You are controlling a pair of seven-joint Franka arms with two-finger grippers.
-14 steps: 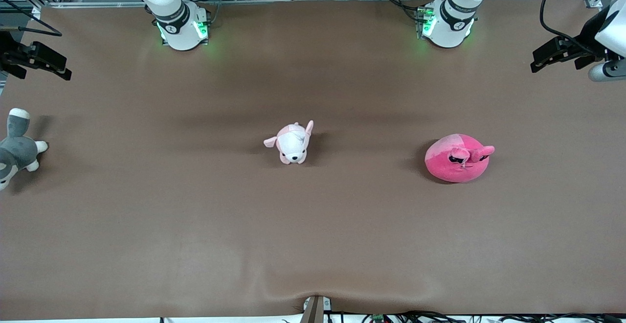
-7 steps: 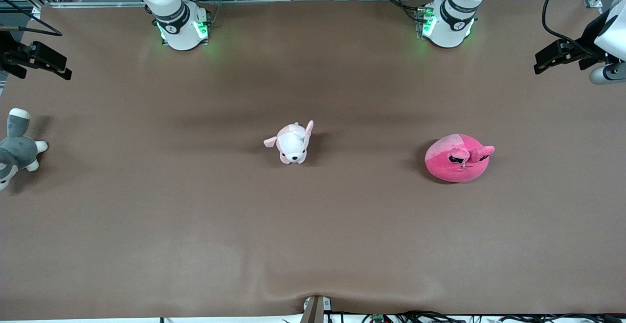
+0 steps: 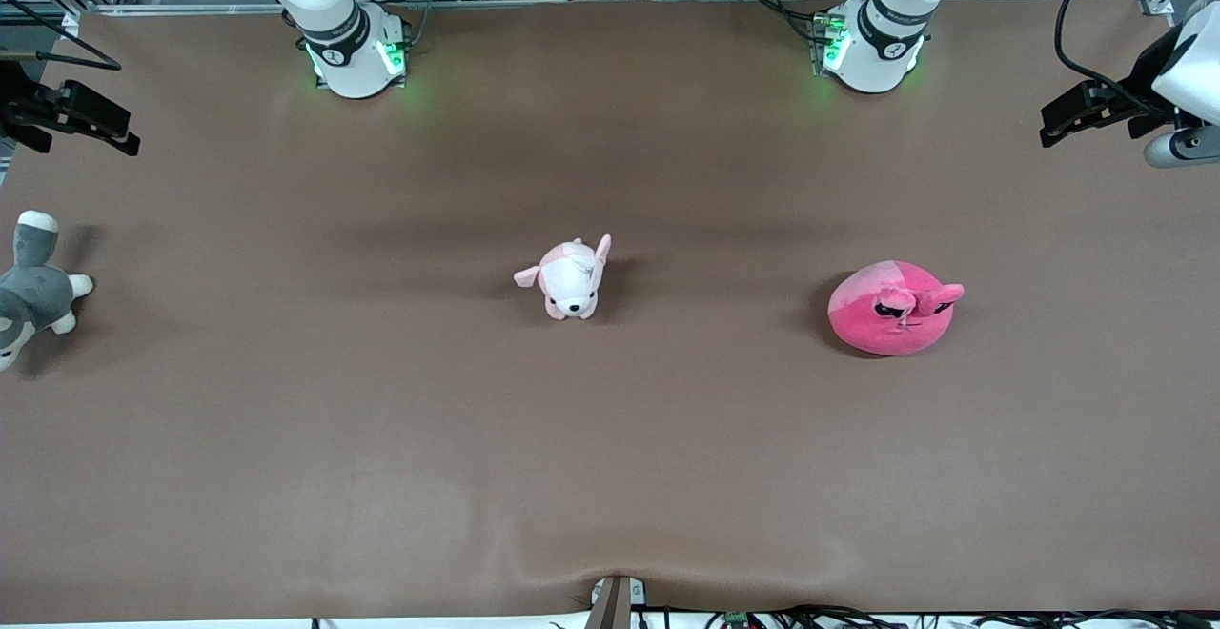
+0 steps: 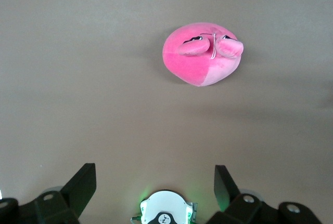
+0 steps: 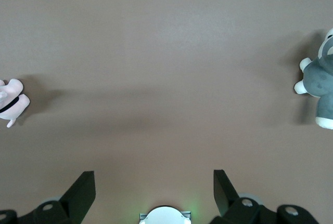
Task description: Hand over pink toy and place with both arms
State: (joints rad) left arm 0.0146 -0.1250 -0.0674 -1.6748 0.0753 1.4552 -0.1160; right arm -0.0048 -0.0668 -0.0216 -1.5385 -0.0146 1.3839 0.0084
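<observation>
The pink toy (image 3: 891, 308) is a round hot-pink plush with a paler patch. It lies on the brown table toward the left arm's end, and also shows in the left wrist view (image 4: 200, 55). My left gripper (image 3: 1048, 129) is open and empty, up in the air over the table's edge at the left arm's end, well away from the toy; its fingers frame bare table in its wrist view (image 4: 153, 182). My right gripper (image 3: 124, 138) is open and empty over the right arm's end of the table (image 5: 152, 185).
A small pale pink-and-white puppy plush (image 3: 570, 279) lies mid-table and also shows in the right wrist view (image 5: 10, 102). A grey-and-white plush (image 3: 33, 291) lies at the right arm's end and also shows there (image 5: 320, 86). The arm bases (image 3: 355, 52) stand along the table's edge farthest from the front camera.
The left arm has shifted slightly toward its end of the table. The toys and the right arm have not moved.
</observation>
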